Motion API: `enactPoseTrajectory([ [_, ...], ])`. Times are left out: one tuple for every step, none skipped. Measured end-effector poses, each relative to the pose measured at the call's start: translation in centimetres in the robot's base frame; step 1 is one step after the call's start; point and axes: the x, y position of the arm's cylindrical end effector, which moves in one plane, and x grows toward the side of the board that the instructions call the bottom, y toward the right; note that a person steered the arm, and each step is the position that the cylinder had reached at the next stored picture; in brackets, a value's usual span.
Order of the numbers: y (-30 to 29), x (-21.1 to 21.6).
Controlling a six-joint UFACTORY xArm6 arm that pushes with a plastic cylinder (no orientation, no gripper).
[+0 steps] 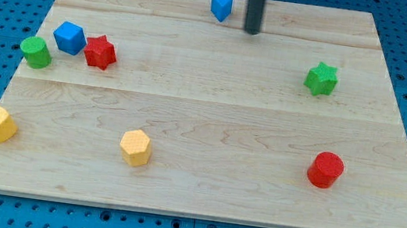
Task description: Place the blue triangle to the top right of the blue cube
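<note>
The blue triangle [221,7] lies near the top edge of the wooden board [212,107], a little left of centre. The blue cube [69,37] sits at the view's left, between a green cylinder [36,53] and a red star [100,52], touching or nearly touching both. My tip [252,31] is just to the right of the blue triangle and slightly below it, with a small gap between them. The triangle is far to the right of the cube and above it.
A green star [321,79] sits at the right. A red cylinder [326,169] is at the lower right. A yellow hexagon [135,147] is at the bottom centre-left, and a yellow heart [0,123] at the lower left. Blue pegboard surrounds the board.
</note>
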Motion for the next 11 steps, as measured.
enactPoseTrajectory([
  [0.5, -5.5],
  [-7.7, -2.6],
  [-17.9, 0.9],
  [-21.1, 1.6],
  [-15.9, -2.5],
  [-20.7, -5.0],
  [-26.7, -0.4],
  [-29.2, 3.9],
  [-23.7, 0.6],
  [-22.1, -2.4],
  [-15.0, -2.1],
])
